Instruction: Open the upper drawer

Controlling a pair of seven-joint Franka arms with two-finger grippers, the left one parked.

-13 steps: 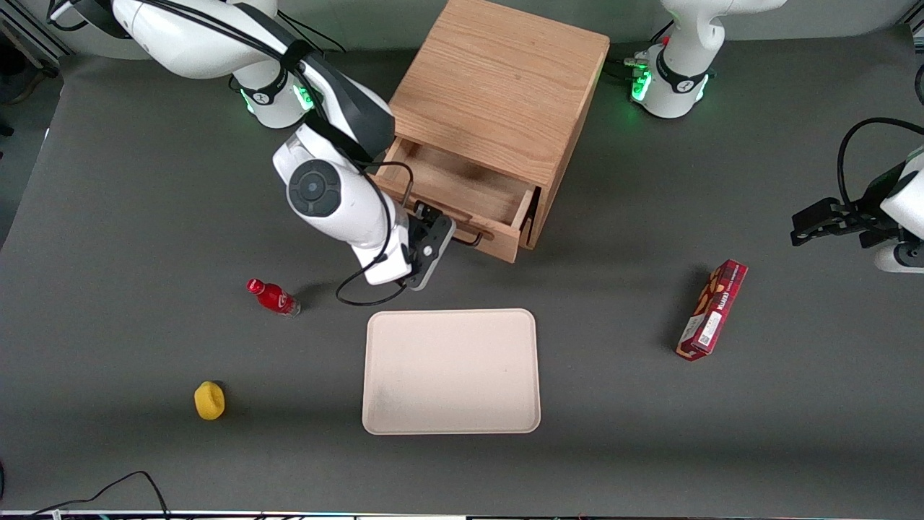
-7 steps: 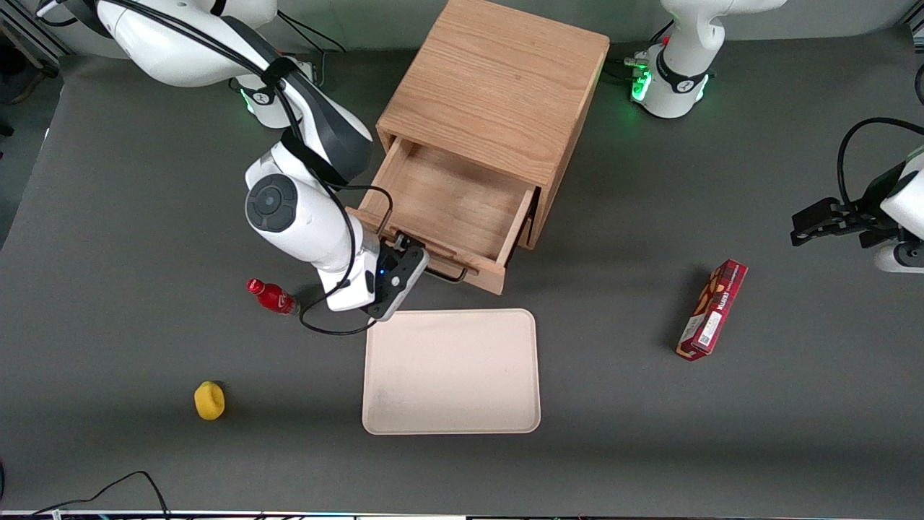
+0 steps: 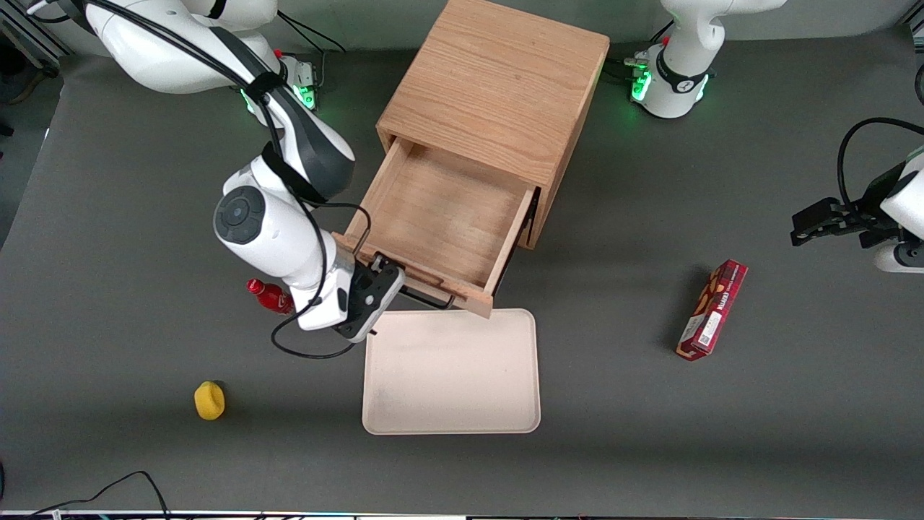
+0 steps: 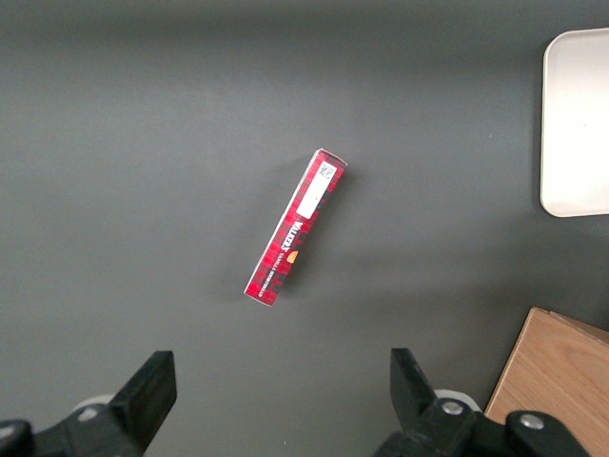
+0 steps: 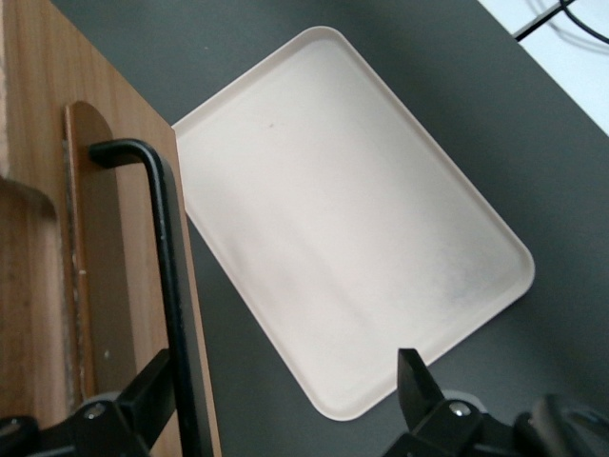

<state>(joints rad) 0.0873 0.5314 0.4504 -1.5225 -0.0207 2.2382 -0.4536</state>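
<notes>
The upper drawer (image 3: 440, 217) stands pulled far out of the oak cabinet (image 3: 498, 79), toward the front camera, and its plain wooden tray is bare. Its front edge overhangs the rim of the beige tray. The black wire handle (image 3: 426, 295) runs along the drawer front (image 5: 114, 286). My right gripper (image 3: 386, 278) is at the handle's end nearer the working arm. In the right wrist view the gripper (image 5: 281, 400) is open, its fingers wide apart. The handle bar (image 5: 171, 286) passes just inside one finger (image 5: 143, 395).
A beige tray (image 3: 451, 375) lies on the grey table just in front of the drawer, also visible as the tray (image 5: 352, 219). A red bottle (image 3: 271, 296) lies beside my wrist. A yellow object (image 3: 209, 401) sits nearer the camera. A red box (image 3: 712, 309) lies toward the parked arm's end.
The drawer has slid much farther out toward the front camera. My gripper has moved the same way with the handle, and the drawer front now reaches the tray's rim.
</notes>
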